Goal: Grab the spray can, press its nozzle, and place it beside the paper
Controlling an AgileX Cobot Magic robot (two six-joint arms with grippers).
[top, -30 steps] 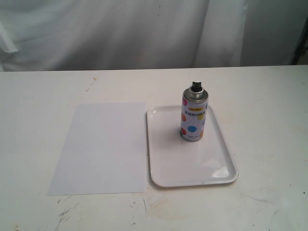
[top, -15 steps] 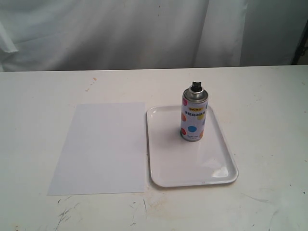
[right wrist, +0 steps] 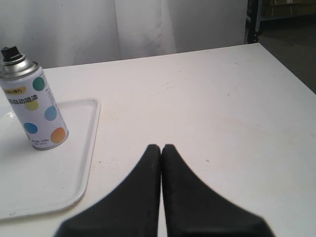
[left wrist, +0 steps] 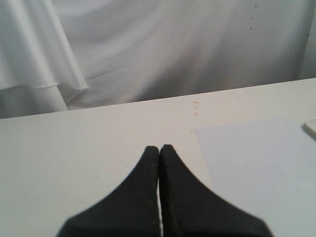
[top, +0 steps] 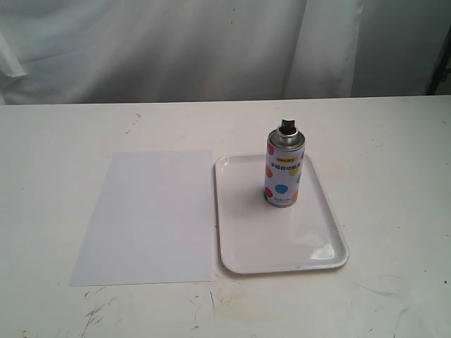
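Showed spray can (right wrist: 35, 106) upright on white tray (right wrist: 59, 187), well apart from right gripper (right wrist: 161, 148); that and left gripper (left wrist: 159, 148) clamped closed, empty.

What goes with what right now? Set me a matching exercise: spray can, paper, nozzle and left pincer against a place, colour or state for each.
Column one:
1. spray can
2. paper
3. nozzle
4. left pincer

Column two:
A. black, at the very top of the can
B. lying flat on the table, beside the tray
C. standing upright on the tray
D. shut, holding nothing

Pairs: 1-C, 2-B, 3-A, 4-D.
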